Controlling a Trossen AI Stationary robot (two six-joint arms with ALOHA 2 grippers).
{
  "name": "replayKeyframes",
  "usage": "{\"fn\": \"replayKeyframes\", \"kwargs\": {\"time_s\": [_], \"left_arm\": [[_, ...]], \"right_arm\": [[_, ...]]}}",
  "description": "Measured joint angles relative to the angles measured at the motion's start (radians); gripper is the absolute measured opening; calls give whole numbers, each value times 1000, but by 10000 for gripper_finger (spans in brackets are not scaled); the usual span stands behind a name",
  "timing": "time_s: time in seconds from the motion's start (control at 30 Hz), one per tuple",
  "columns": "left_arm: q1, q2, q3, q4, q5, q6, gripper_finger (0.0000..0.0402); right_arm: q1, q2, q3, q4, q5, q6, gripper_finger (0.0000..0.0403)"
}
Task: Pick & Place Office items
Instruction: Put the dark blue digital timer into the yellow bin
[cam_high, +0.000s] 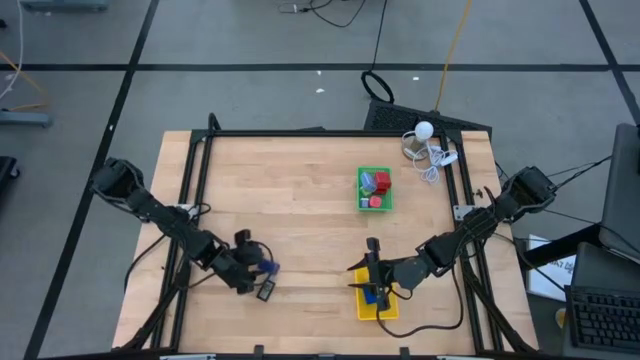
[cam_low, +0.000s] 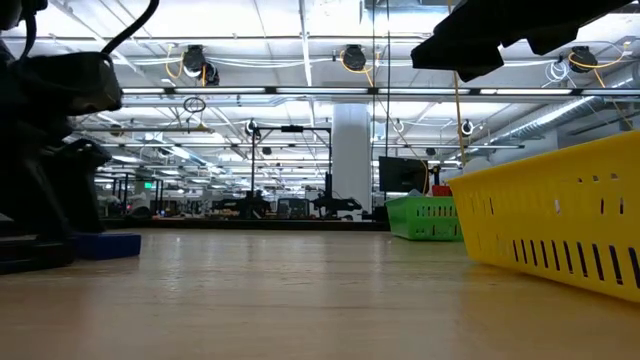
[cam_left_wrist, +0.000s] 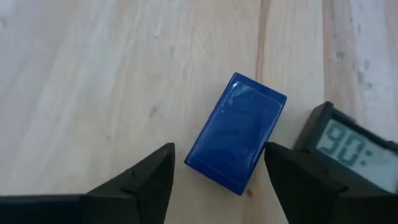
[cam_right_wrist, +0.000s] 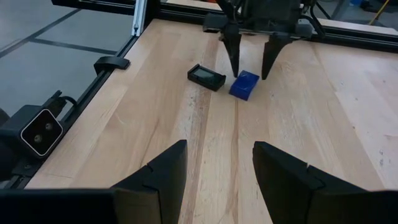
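Blue box (cam_left_wrist: 236, 132) between open left end effector (cam_left_wrist: 219, 174) fingers

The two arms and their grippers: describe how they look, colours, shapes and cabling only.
Both arms are dark, nearly black, built of slim segments with bulkier rounded joints. The left gripper ends in two thin black fingers tapering to points. The right gripper shows broad, matte black, wedge-shaped fingers. Black cables trail beside each arm toward the table's edges. No markings are visible.
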Motion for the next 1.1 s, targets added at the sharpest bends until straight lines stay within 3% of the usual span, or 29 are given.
{"fn": "replayKeyframes", "kwargs": {"time_s": [0.2, 0.43, 0.77, 1.1], "left_arm": [[27, 0, 0, 7, -16, 120, 227], [69, 0, 0, 49, 58, 174, 212], [134, 3, 0, 76, 58, 235, 236], [161, 159, 4, 222, 88, 299, 247]], "right_arm": [[0, 0, 0, 0, 0, 0, 171], [0, 0, 0, 0, 0, 0, 171], [-1, 0, 0, 6, 1, -18, 171], [-36, 0, 0, 30, 2, -25, 171]]}}
